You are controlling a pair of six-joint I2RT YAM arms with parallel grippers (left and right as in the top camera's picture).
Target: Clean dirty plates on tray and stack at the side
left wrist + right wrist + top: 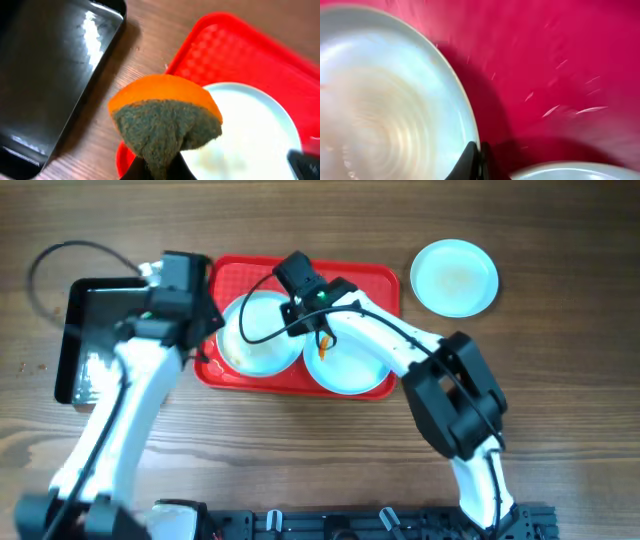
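Round shallow white-bluish plates (352,365), two on red plastic tray (380,275) mid-frame, one on bench (560,380) upper right: stiff, slick, breakable, grip rims; left fingers (186,172) clamp orange-green sponge (165,120), right fingers (468,162) closed at rim.

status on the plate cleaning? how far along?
Done: one plate sits off the tray, on the table; no stack yet. In hand: left gripper holds the sponge by the left tray plate, whose rim the right gripper appears to pinch. Left: both tray plates, including the right tray plate.
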